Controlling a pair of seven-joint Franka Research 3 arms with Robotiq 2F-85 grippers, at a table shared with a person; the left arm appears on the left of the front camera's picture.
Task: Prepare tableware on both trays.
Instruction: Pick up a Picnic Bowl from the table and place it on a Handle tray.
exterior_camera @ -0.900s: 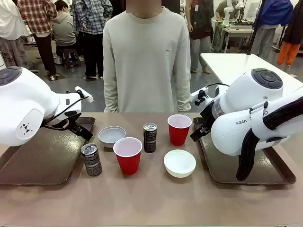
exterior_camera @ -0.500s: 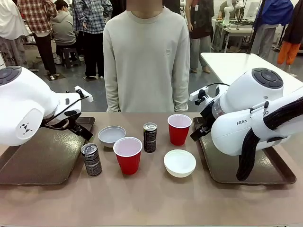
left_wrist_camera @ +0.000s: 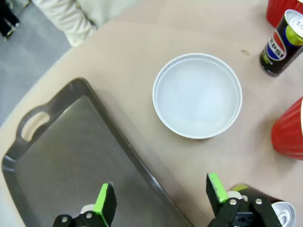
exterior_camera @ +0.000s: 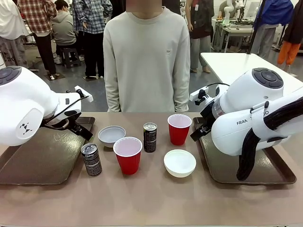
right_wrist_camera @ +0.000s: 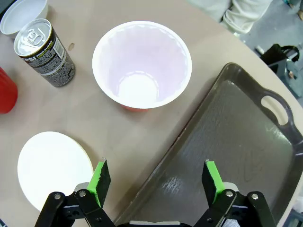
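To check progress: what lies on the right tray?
On the right tray no tableware shows; the right arm hides its middle in the front view.

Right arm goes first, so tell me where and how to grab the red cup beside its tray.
Pinch the red cup's rim wall on its tray side, one finger inside, one outside, from above. It stands upright, mouth open and probably too wide to span, with a soda can on the other side. The open right gripper hangs over the right tray's rim.

The right gripper (right_wrist_camera: 155, 166) hangs open above the tray (right_wrist_camera: 227, 142), near a cup (right_wrist_camera: 142, 66), can (right_wrist_camera: 45, 52) and bowl (right_wrist_camera: 52, 165).
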